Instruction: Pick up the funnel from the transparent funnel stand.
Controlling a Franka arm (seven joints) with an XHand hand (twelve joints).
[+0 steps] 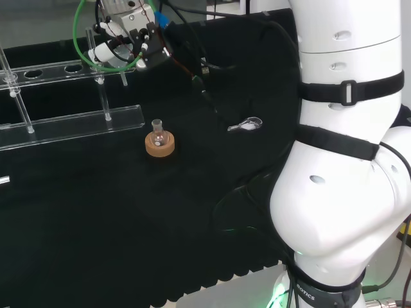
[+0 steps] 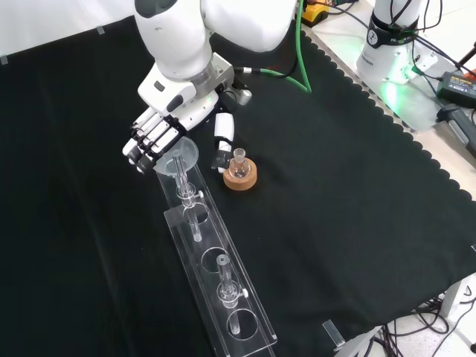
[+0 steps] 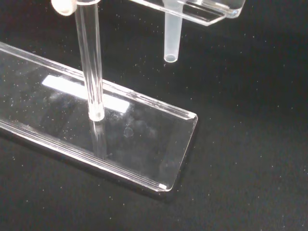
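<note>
Front view: the hand [image 2: 152, 140] hangs over the far end of the transparent funnel stand [image 2: 245, 343], its dark-tipped fingers [image 2: 140, 153] held fairly straight and close together, slanting down toward the counter [image 2: 357, 223] at the view's left of the stand, with nothing between them; the thumb [image 2: 223, 137] juts out apart on the other side, pointing down near the flask. The funnel [image 2: 184, 158] sits in the stand's farthest hole, its clear round mouth just beside the fingers (whether a fingertip touches its rim cannot be told), and its stem drops through the upper plate. The stand runs from there toward the view's bottom, with further round holes and upright clear posts with white pegs sticking out of their sides. Just to the right of the funnel in this view, a small round flask [image 2: 239, 159] stands upright on a cork ring [image 2: 241, 178], apart from the stand. In the head view the hand [image 1: 122, 32] is at the top, above the stand's upper rail [image 1: 51, 69], and the flask on its cork ring [image 1: 160, 145] sits in front of the stand's base plate; a small clear scoop-like piece [image 1: 247, 124] lies on the black cloth well to the right. The wrist view looks close at the base plate's end [image 3: 144, 144], with a clear post [image 3: 90, 62] rising from it and the funnel's stem [image 3: 171, 41] hanging above the cloth, its tip clear of the base.
</note>
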